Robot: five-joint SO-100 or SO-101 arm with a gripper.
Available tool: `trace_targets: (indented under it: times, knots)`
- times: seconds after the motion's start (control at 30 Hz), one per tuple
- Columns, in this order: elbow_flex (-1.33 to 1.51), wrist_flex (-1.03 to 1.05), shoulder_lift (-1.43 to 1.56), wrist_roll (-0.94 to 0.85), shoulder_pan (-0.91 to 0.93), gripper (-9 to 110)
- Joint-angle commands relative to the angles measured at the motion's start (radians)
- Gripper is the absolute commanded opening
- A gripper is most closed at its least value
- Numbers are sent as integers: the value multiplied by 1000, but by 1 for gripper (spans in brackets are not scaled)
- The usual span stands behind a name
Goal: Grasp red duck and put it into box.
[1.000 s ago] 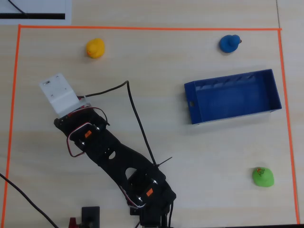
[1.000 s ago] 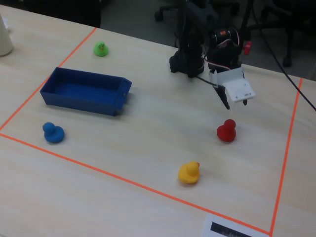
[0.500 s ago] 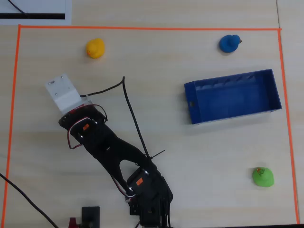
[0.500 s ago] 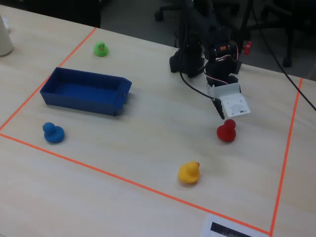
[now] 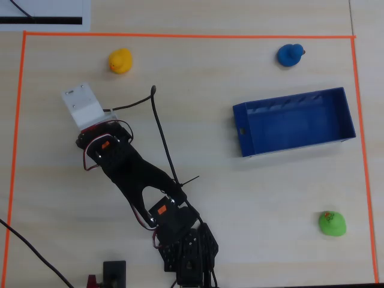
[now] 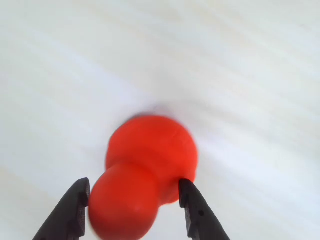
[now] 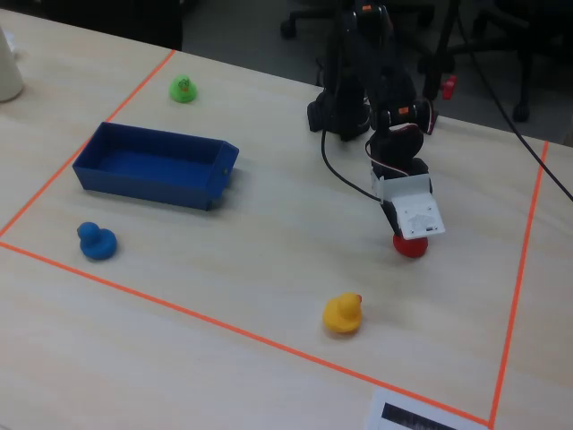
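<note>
The red duck [image 6: 150, 165] fills the middle of the wrist view, standing on the pale table. My gripper [image 6: 134, 187] is open, and its two black fingers straddle the duck's head. The left finger is very close to the head and the right one stands slightly off. In the fixed view the gripper [image 7: 405, 235] is low over the red duck [image 7: 411, 248], which peeks out under the white wrist block. In the overhead view that white block [image 5: 81, 105] hides the duck. The blue box [image 5: 288, 147] lies far to the right, and at the left in the fixed view [image 7: 148, 193].
A yellow duck [image 5: 120, 60] sits close above the gripper, a blue duck [image 5: 290, 54] beyond the box, and a green duck [image 5: 332, 223] at lower right. Orange tape [image 5: 180, 36] frames the work area. A black cable [image 5: 162, 144] loops beside the arm.
The arm has stretched out and dropped: the gripper moved from above and beside the red duck down onto it, jaws now either side of it.
</note>
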Motion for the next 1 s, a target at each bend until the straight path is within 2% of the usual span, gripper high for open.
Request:
trace_targets:
  times: [0.0,0.37,0.5,0.6,0.97]
  knots:
    - [-58,-25,-5,15,-2,23]
    - [-52,38,2,20,0,22]
    - [-67,83,2,15,-8,14]
    - [-77,84,8,20,-5,0]
    - [-83,143,166,-21,101,0]
